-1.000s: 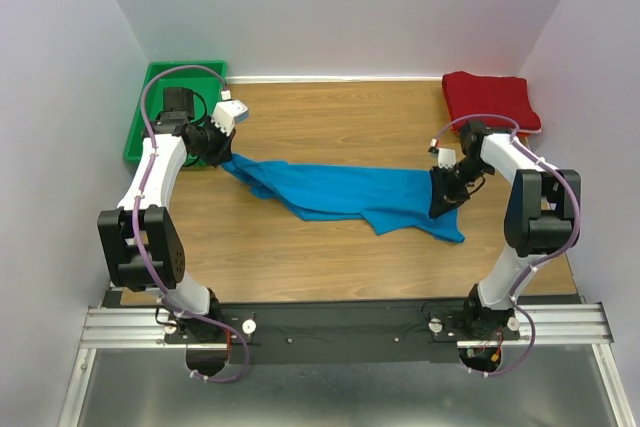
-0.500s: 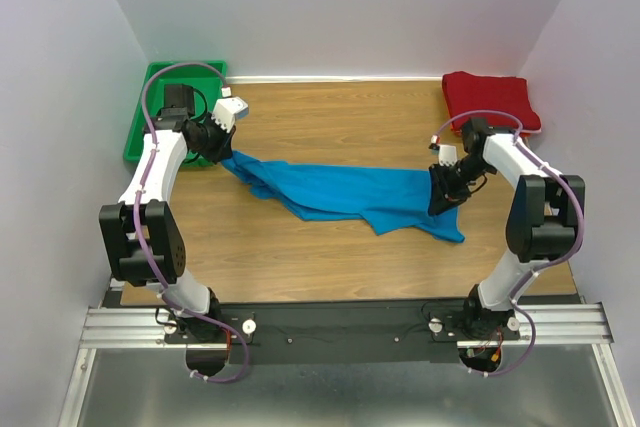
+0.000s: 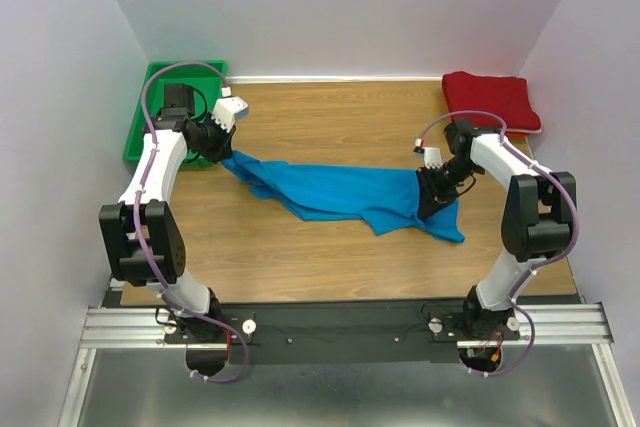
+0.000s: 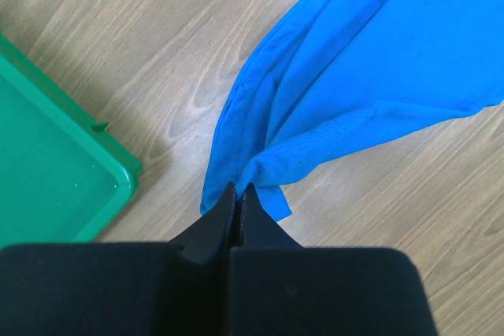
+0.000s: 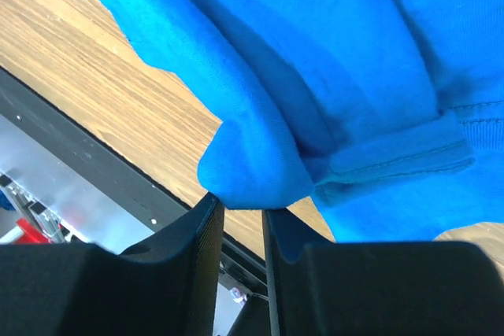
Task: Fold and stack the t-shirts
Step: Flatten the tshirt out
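We are looking at a robotics lab cell rather than a home: plain white panels [image 3: 350, 7] box in a wood-grain tabletop [image 3: 330, 117] on three sides, and two cabled robot arms [image 3: 150, 177] stand bolted to an aluminium rail [image 3: 583, 323] at its near edge, fronted by grey sheet metal [image 3: 340, 397]

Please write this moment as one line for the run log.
left pincer: shut on blue shirt | right pincer: at shirt fold, grip unclear | red shirt: folded, far right corner

Bright, even light — soft shadows, sharp
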